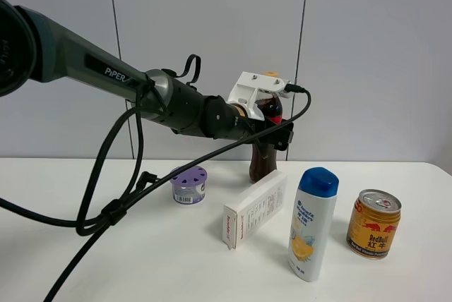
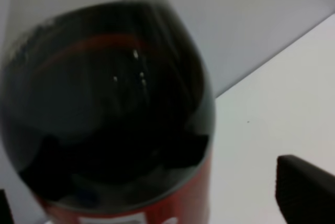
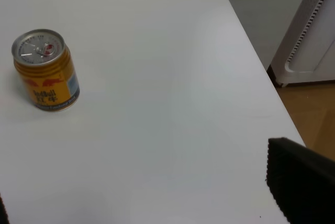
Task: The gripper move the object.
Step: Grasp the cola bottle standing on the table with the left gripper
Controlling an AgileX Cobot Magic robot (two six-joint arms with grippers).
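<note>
The tall cola bottle (image 1: 263, 162) with a red label and a yellow-orange cap (image 1: 271, 74) stands on the white table (image 1: 106, 267) at the back middle. My left gripper (image 1: 272, 130), black with a white mount (image 1: 256, 89), reaches across and has its jaws on either side of the bottle at label height. In the left wrist view the bottle (image 2: 104, 119) fills the left half or so of the frame, and one black finger (image 2: 306, 187) stands clear of its side. My right gripper (image 3: 136, 187) is open and empty above the table, with one finger (image 3: 303, 182) in view. It does not show in the exterior view.
In front of the bottle are a purple air freshener (image 1: 189, 184), a white box (image 1: 255, 208), a white-and-blue shampoo bottle (image 1: 313, 223) and a gold can (image 1: 373, 223), which the right wrist view also shows (image 3: 46, 70). A black cable (image 1: 106, 210) hangs over the left side of the table. The table's right edge (image 3: 261, 72) borders the floor.
</note>
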